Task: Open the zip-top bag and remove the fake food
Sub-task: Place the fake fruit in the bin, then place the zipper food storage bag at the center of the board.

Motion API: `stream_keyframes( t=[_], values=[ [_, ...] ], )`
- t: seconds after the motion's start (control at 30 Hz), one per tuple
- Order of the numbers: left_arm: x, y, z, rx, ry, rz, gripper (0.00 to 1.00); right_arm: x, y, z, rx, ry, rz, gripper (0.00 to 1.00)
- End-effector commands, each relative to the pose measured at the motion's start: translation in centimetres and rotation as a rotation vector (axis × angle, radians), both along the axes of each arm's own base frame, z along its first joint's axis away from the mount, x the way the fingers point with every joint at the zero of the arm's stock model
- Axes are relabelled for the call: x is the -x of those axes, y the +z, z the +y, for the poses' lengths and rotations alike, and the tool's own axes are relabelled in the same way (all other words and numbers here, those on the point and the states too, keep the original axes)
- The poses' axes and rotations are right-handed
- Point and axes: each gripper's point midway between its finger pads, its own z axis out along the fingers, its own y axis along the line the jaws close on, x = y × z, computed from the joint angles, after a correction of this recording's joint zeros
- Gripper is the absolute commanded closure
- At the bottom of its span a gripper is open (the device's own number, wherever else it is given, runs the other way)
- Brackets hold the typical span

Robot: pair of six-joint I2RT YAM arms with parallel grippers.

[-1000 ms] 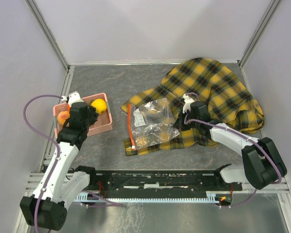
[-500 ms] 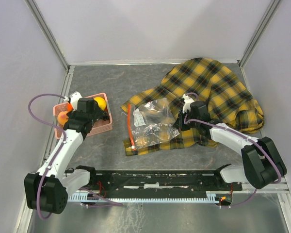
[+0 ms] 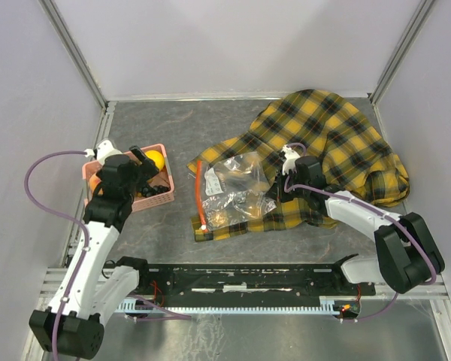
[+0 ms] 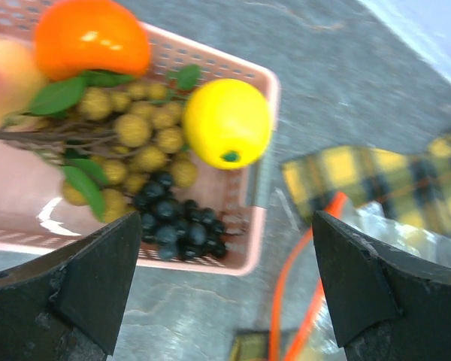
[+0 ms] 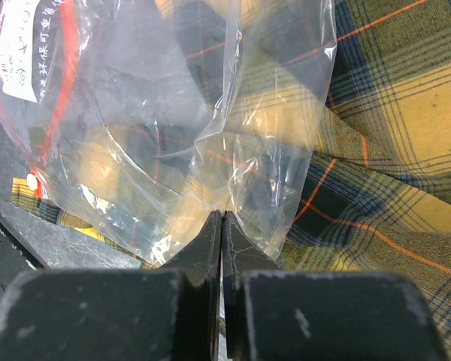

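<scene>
Left gripper (image 4: 225, 259): wide open, empty, hanging just above basket (image 4: 259, 218) at left of table (image 3: 158, 128). Food (image 3: 155, 159) in basket: lemon (image 4: 227, 122), orange (image 4: 90, 37), grapes (image 4: 139, 131), berries (image 4: 173, 222); all of it out of bag already, by the look of it.

Right gripper (image 5: 222, 226): closed, pinching bag (image 5: 150, 113) film at the edge away from zip (image 3: 201, 192). Bag lying mid-table on cloth (image 3: 338, 143), zip side toward basket. Nothing left inside, by the look of it; tan-orange patches are just plaid showing through.

Risks from here:
- pinch on thin film at the very tips; prone to slipping under any tug at the mouth, then bag dragged along instead of anchored;
- loose, rumpled cloth under bag; easy to grab a fold together with plastic on next reach;
- clear crinkly film over busy plaid; easy to misread plaid as leftovers and not call it done;
- basket well filled, round lemon against the wall; a knock while pulling away likely to tip it out onto table;
- cannot tell if mouth gapes or lies flat; if flat, likely to shove bag rather than get inside.
</scene>
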Motion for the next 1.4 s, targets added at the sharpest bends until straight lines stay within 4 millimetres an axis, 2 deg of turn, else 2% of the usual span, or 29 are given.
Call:
stream_keyframes(
  t=[0.0, 0.1, 0.2, 0.33, 0.47, 0.57, 0.7, 0.73, 0.8, 0.9, 1.0, 1.2, 1.23, 1.27, 1.37],
  values=[
    [-0.1, 4.0, -4.4, 0.068, -0.278, -0.18, 0.01, -0.8, 2.3, 0.6, -0.053, 0.009, -0.071, 0.97],
    [1.4, 5.9, -7.1, 0.112, -0.439, -0.308, 0.02, -1.3, 2.8, 0.4, -0.048, -0.016, -0.088, 0.97],
    [2.4, 6.6, -8.3, 0.135, -0.515, -0.355, 0.03, -1.9, 3.6, 0.5, -0.059, -0.033, -0.103, 0.97],
    [3.5, 6.7, -9.8, 0.178, -0.599, -0.365, 0.07, -3.0, 4.5, 0.7, -0.073, -0.067, -0.117, 0.97],
    [4.3, 5.9, -11.6, 0.274, -0.679, -0.347, 0.09, -4.4, 5.7, 1.0, -0.088, -0.098, -0.139, 0.97],
    [4.6, 5.3, -12.1, 0.313, -0.695, -0.333, 0.08, -5.8, 6.0, 1.6, -0.097, -0.106, -0.13, 0.97],
    [4.9, 5.7, -12.3, 0.33, -0.705, -0.347, 0.08, -7.6, 5.9, 2.5, -0.109, -0.12, -0.116, 0.97],
    [5.1, 5.8, -12.4, 0.337, -0.707, -0.35, 0.07, -7.9, 5.6, 2.7, -0.107, -0.123, -0.108, 0.95],
    [5.3, 5.7, -12.6, 0.363, -0.709, -0.35, 0.07, -8.3, 5.5, 2.9, -0.105, -0.124, -0.1, 0.78],
    [5.9, 5.8, -13.1, 0.406, -0.726, -0.353, 0.07, -8.5, 6.5, 2.5, -0.081, -0.127, -0.12, 0.53],
    [6.4, 7.1, -13.1, 0.398, -0.739, -0.384, 0.05, -8.5, 9.5, 1.7, -0.037, -0.114, -0.197, 0.32],
    [6.4, 12.1, -12.1, 0.273, -0.735, -0.461, 0.01, -8.1, 18.3, 0.0, 0.002, -0.085, -0.465, 0.03],
    [6.4, 13.1, -11.9, 0.253, -0.73, -0.469, 0.01, -8.0, 20.0, -0.2, -0.003, -0.086, -0.521, 0.01],
    [6.5, 14.9, -11.6, 0.23, -0.728, -0.493, 0.01, -7.8, 21.4, -0.5, -0.007, -0.092, -0.568, 0.01],
    [6.6, 17.9, -11.0, 0.163, -0.716, -0.512, 0.01, -7.2, 25.8, -1.0, -0.06, -0.116, -0.667, 0.01]
  ],
)
